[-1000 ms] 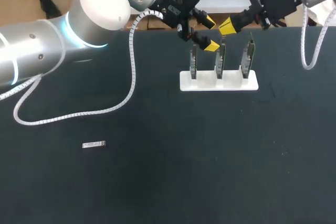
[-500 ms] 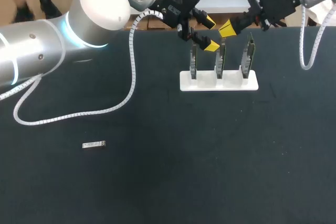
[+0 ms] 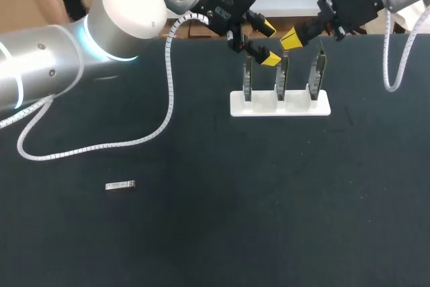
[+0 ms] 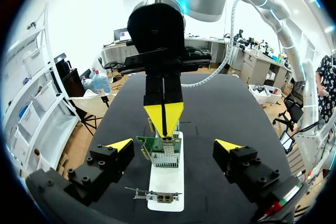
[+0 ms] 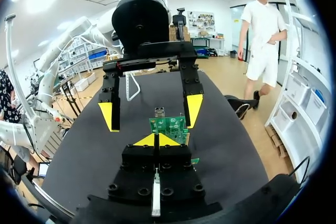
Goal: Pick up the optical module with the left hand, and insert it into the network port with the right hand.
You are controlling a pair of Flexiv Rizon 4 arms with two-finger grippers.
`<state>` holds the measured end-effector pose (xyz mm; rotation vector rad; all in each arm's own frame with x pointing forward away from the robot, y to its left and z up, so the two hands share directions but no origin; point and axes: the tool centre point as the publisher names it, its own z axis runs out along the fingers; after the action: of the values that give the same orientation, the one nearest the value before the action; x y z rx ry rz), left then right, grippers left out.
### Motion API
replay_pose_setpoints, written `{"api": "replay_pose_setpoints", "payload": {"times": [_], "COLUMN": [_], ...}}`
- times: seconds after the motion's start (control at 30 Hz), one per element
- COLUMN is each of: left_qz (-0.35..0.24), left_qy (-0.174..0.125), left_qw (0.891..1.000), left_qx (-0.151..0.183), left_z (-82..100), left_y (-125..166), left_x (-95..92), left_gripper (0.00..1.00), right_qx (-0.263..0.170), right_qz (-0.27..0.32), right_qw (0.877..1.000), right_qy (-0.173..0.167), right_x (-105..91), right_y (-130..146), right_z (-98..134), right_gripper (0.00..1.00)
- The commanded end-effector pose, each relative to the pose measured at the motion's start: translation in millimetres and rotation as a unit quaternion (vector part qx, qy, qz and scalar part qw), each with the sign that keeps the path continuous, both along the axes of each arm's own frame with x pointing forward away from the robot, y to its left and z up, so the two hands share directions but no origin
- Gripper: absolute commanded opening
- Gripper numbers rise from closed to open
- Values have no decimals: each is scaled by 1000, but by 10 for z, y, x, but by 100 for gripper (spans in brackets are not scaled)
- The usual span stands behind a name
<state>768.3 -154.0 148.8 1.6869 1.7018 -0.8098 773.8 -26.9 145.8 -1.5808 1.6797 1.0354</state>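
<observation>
In the head view, the small silver rectangular optical module [image 3: 120,185] lies flat on the black counter [image 3: 215,233], out on the left arm's side and toward the near edge. It is well apart from both tools, and nothing touches it. The left tool [image 3: 269,44] hangs over the far edge of the counter, released, with its two yellow tips spread wide just above the row of three green circuit boards [image 3: 282,75]. The boards stand upright, side by side, in a white rectangular base [image 3: 295,107]. The right tool [image 3: 289,38] comes in from the far right corner. Its yellow tips are clenched together with nothing between them, just beside the left tool's tips and above the middle board.

In the left wrist view, the left tool [image 4: 174,148] is spread open and empty, one fingertip on either side of the white base [image 4: 165,184]. A green circuit board [image 4: 157,156] stands under and between the fingers without touching them. Straight ahead, the right tool [image 4: 164,119] points down at that board, its tips pressed into one yellow wedge.

In the right wrist view, the right tool [image 5: 156,140] is closed tip to tip and grasps nothing. Just ahead of it stands a green circuit board [image 5: 169,125]. Past that board, the left tool [image 5: 150,113] faces it with its fingers held wide on both sides of the board, above the black counter [image 5: 105,150].
</observation>
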Motion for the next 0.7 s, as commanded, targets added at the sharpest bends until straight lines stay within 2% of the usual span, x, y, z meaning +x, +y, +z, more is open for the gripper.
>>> {"api": "replay_pose_setpoints", "payload": {"times": [0.03,0.43,0.7], "left_qz": [0,0,0], "left_qy": [1,1,1], "left_qw": [1000,1000,1000], "left_qx": [2,2,2], "left_z": [4,4,4], "left_y": [-8,-8,-8], "left_x": [11,11,11], "left_gripper": [100,100,100], "right_qx": [-1,-13,-5], "right_qz": [3,5,3], "right_qw": [1000,1000,1000], "right_qy": [3,5,5], "right_x": [24,-13,-29], "right_y": [10,6,-3], "right_z": [-41,-109,-89], "right_gripper": [0,0,0]}}
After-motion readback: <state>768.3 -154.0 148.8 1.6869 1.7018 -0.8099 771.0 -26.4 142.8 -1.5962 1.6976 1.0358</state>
